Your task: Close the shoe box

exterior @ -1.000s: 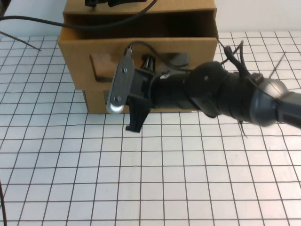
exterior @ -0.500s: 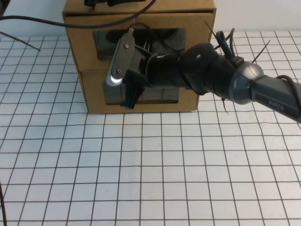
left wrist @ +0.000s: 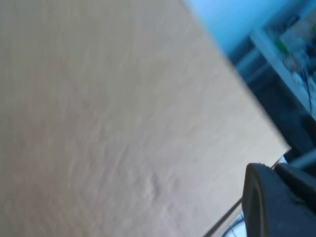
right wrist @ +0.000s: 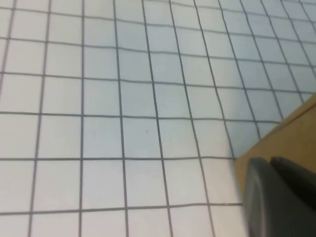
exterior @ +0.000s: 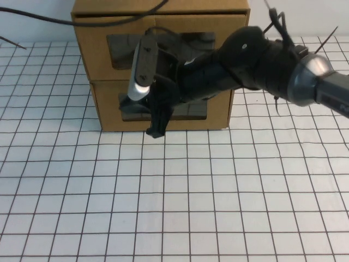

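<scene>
Drawer front of the shoe box point(exterior: 98, 54), upper of two stacked cardboard boxes at the far edge of the table, now sits flush with its carcass. A second ago it stood pulled well out toward us, and half a second ago it was already pushed home. Since then the right arm has risen a little. The right gripper point(exterior: 157, 124) now hangs in front of the lower box point(exterior: 106, 117), against its windowed face, no longer pressed to the upper front. We cannot tell how wide it stands, and we see nothing carried in it. Our reading is that the closing push is done and the arm is backing off; what remains is only to clear the boxes. The silver wrist camera housing point(exterior: 142, 68) crosses both box fronts in the high view and hides part of the upper window, so we cannot check the pull tab. The left gripper point(left wrist: 276, 202) shows only in its own wrist view, close over a broad plain cardboard face; its opening we cannot tell either. A black cable point(exterior: 109, 21) trails across the top of the stack. The surface is a white table point(exterior: 174, 207) ruled in a dark square grid, bare in the near half. Beyond the cardboard the left wrist view gives a pale blue wall and blurred shelving.
</scene>
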